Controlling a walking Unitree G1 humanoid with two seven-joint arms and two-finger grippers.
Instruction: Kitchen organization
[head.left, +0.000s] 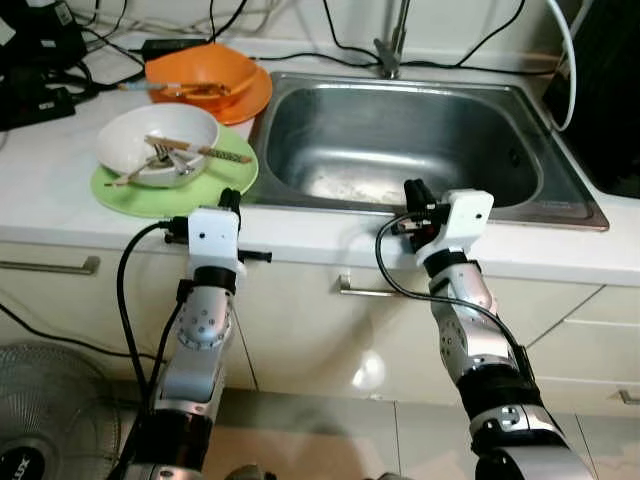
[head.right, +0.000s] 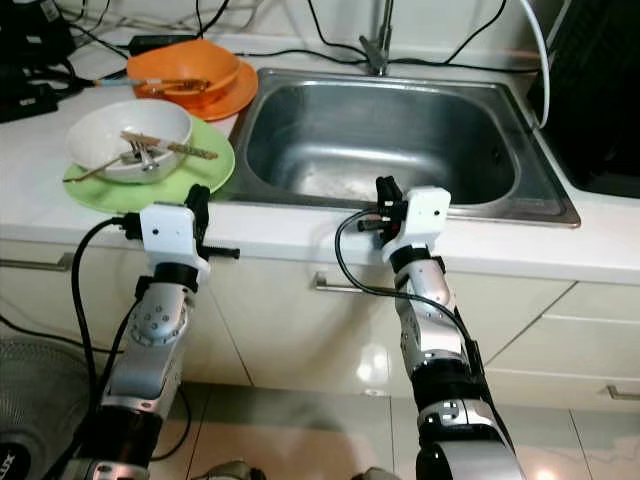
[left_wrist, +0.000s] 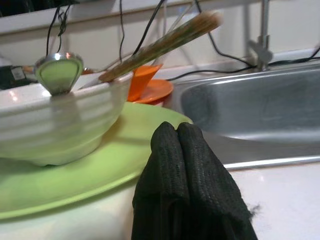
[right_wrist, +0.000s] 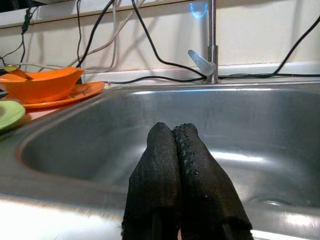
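Observation:
A white bowl (head.left: 158, 143) holding a fork and chopsticks (head.left: 198, 149) sits on a green plate (head.left: 222, 172) on the white counter, left of the sink. Behind it an orange bowl (head.left: 200, 72) with utensils rests on an orange plate (head.left: 255, 98). My left gripper (head.left: 230, 198) is shut and empty at the counter's front edge, just short of the green plate (left_wrist: 75, 175). My right gripper (head.left: 413, 192) is shut and empty over the front rim of the steel sink (head.left: 400, 135), pointing into the basin (right_wrist: 150, 130).
A tap (head.left: 393, 45) stands behind the sink, and black cables (head.left: 330, 40) trail along the back wall. Dark devices (head.left: 35, 60) sit at the far left of the counter. A fan (head.left: 40, 420) stands on the floor at lower left. Cabinet handles (head.left: 365, 290) lie below the counter.

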